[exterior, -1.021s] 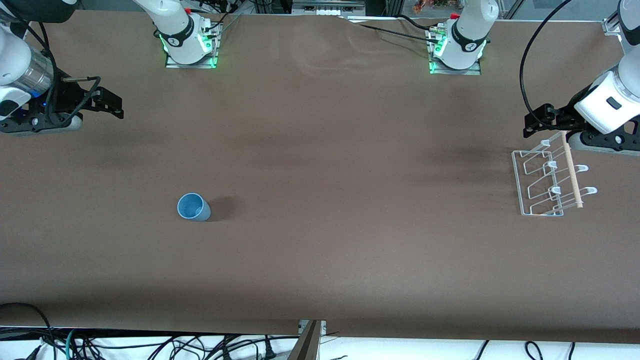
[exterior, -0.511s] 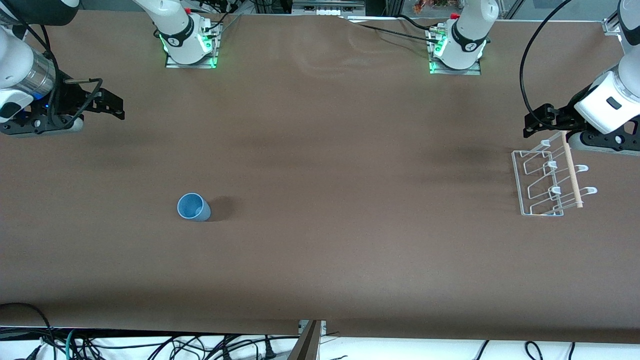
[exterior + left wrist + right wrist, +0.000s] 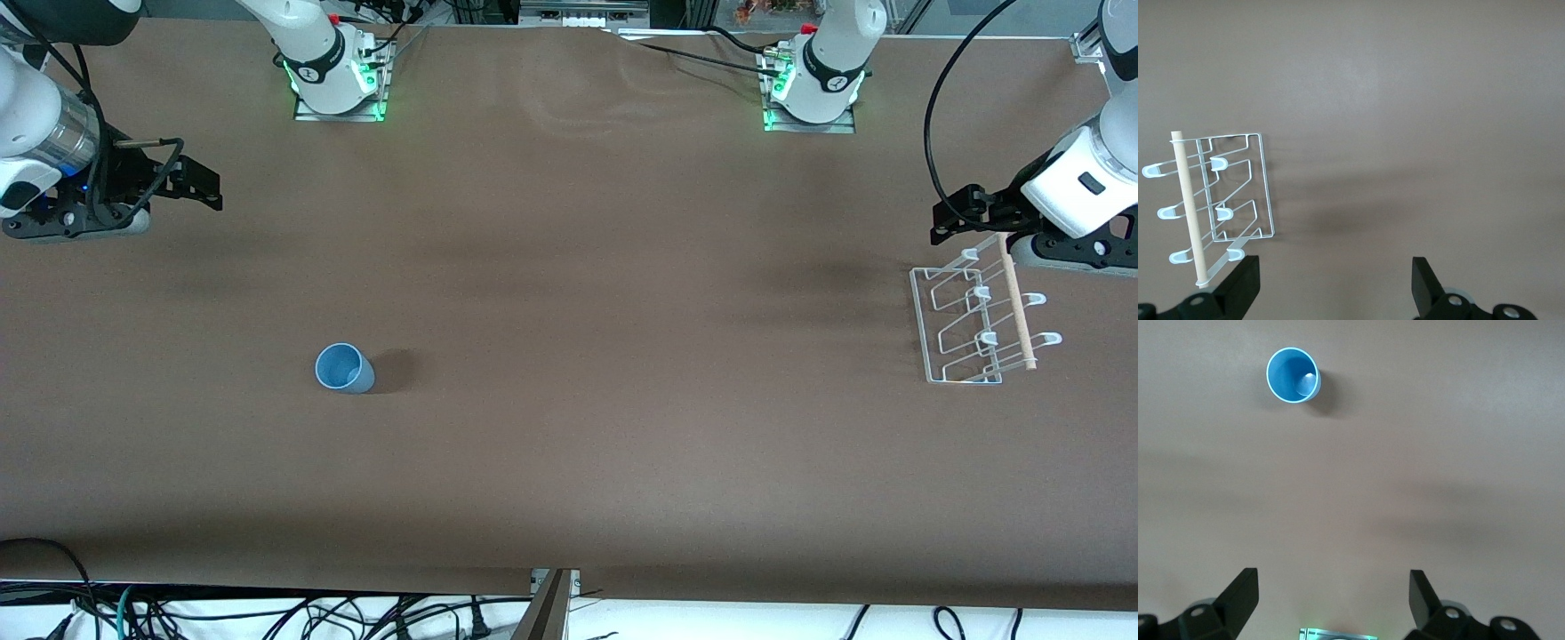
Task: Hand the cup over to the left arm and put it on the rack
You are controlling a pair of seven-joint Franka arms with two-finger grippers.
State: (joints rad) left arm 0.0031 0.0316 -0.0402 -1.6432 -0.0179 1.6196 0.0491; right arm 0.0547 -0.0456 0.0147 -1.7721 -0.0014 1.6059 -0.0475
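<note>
The light-blue cup point(image 3: 342, 368) stands upright on the brown table toward the right arm's end, mouth up; the right wrist view shows it point(image 3: 1293, 375) too. The white wire rack point(image 3: 969, 320) with its wooden dowel point(image 3: 1018, 302) sits toward the left arm's end, and also shows in the left wrist view point(image 3: 1231, 193). My right gripper point(image 3: 203, 187) point(image 3: 1331, 597) is open and empty, up in the air well away from the cup. My left gripper point(image 3: 944, 218) is open and empty, hovering by the rack's edge point(image 3: 1335, 287).
The two arm bases with green lights point(image 3: 338, 84) point(image 3: 811, 89) stand along the table's edge farthest from the front camera. Cables point(image 3: 267, 613) hang below the nearest edge. Bare brown table point(image 3: 622, 356) lies between cup and rack.
The right arm and its gripper have shifted very slightly. The left arm, the cup and the rack have not moved.
</note>
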